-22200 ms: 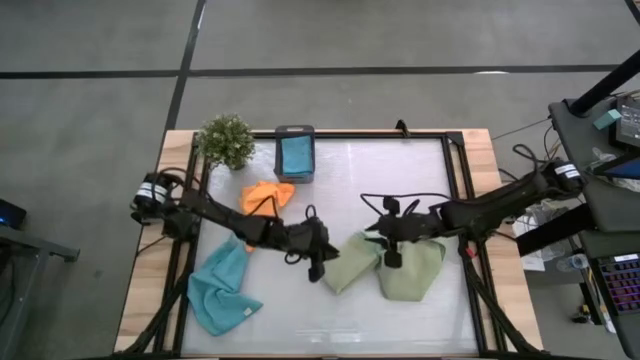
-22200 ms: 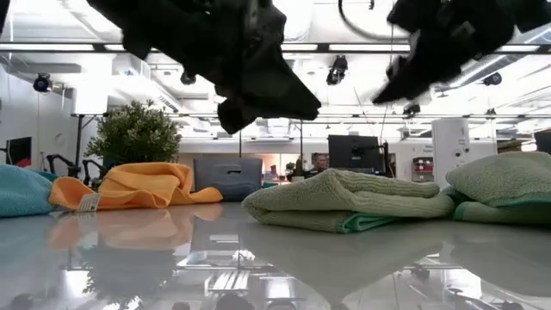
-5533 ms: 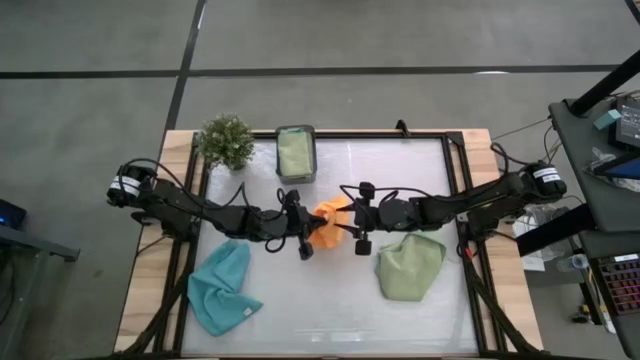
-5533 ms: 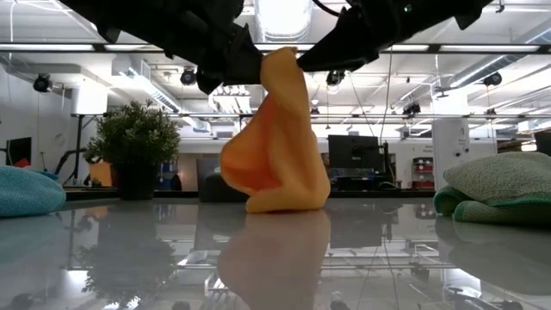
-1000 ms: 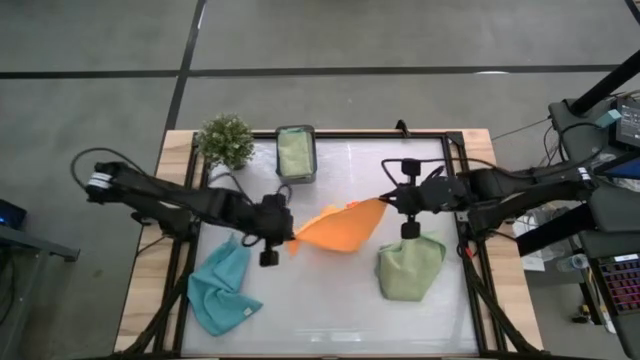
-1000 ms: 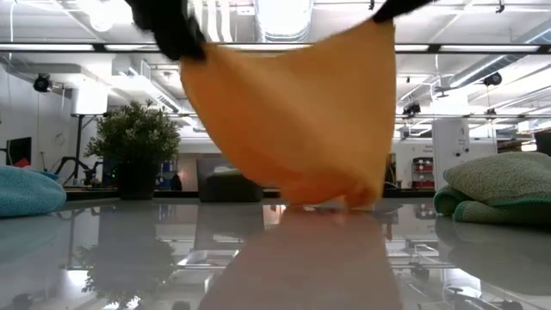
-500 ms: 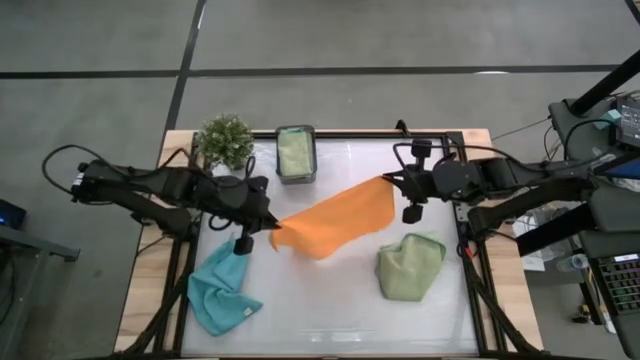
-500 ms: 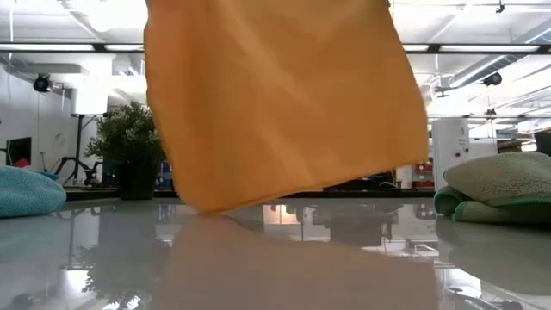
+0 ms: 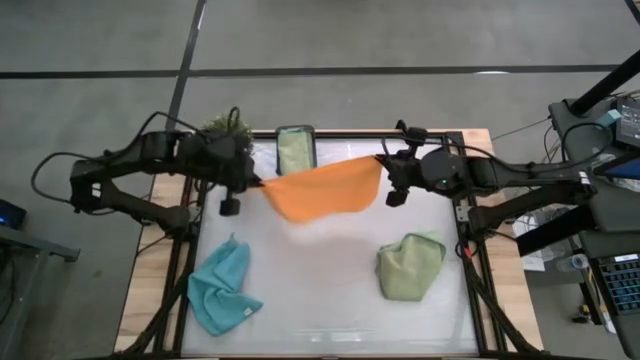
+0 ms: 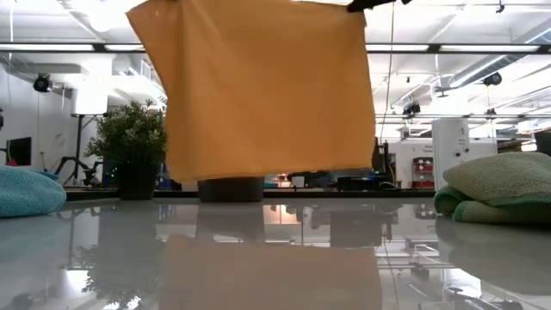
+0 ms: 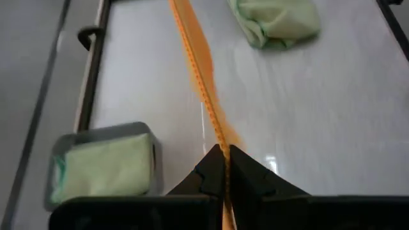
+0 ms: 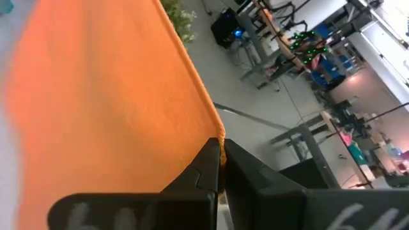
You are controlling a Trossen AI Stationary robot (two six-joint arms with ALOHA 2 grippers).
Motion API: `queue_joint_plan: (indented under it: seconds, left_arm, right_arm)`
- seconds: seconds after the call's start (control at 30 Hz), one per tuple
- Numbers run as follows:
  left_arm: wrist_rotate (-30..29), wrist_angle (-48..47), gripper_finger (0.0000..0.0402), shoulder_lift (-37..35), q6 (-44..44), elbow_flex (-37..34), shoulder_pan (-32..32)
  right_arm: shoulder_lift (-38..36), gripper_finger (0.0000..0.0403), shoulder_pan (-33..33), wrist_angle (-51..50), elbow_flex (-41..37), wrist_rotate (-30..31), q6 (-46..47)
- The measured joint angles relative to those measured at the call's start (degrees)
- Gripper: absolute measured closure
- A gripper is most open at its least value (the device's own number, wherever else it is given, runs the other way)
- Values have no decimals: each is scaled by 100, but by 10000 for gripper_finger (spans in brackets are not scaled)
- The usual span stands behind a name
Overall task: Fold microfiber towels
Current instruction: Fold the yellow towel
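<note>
We have the soft square orange microfiber towel stretched in the air over the far part of the glossy white table, one top corner pinched in the left gripper and the other in the right gripper, both sets of jaws closed tight on the cloth edge. In the low view the orange sheet hangs nearly flat with its bottom hem clear of the table, slightly higher on one side. To do this step well, we judge we should keep the two grippers level and the top edge taut, lower until the hem touches, then draw the top edge evenly over so the cloth lays down flat without bunching. We should hold off releasing until the corners line up. The crumpled light blue towel near the left front and the loosely folded sage green towel at the right front lie close on either side of the landing area. The small dark grey box holding a folded green cloth, and the little green potted plant beside it, sit close behind the hanging towel, so we would move it toward the front before laying it down.
</note>
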Motion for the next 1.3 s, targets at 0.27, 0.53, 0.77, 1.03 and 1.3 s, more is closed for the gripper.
queue_joint_plan:
  seconds: [0.27, 0.53, 0.77, 1.03, 1.3]
  left_arm:
    - [46, -31, 402, 55, -600, -253, -309]
    - [476, 651, 401, 500, -2058, -1437, -1348]
    - [872, 2381, 401, 1207, -3027, -2324, -2137]
    - [1852, 4020, 401, 2383, -3600, -2608, -2413]
    - [2197, 4045, 401, 2926, -3508, -2652, -2360]
  right_arm:
    - [-106, 394, 125, -805, -134, -1105, 1100]
    - [-85, 394, 648, -1000, -1074, -2818, 2407]
    - [-37, 394, 1198, -711, -1892, -3505, 3546]
    - [204, 394, 1282, 302, -2510, -4999, 4570]
    - [829, 394, 1193, 320, -2581, -4866, 4390]
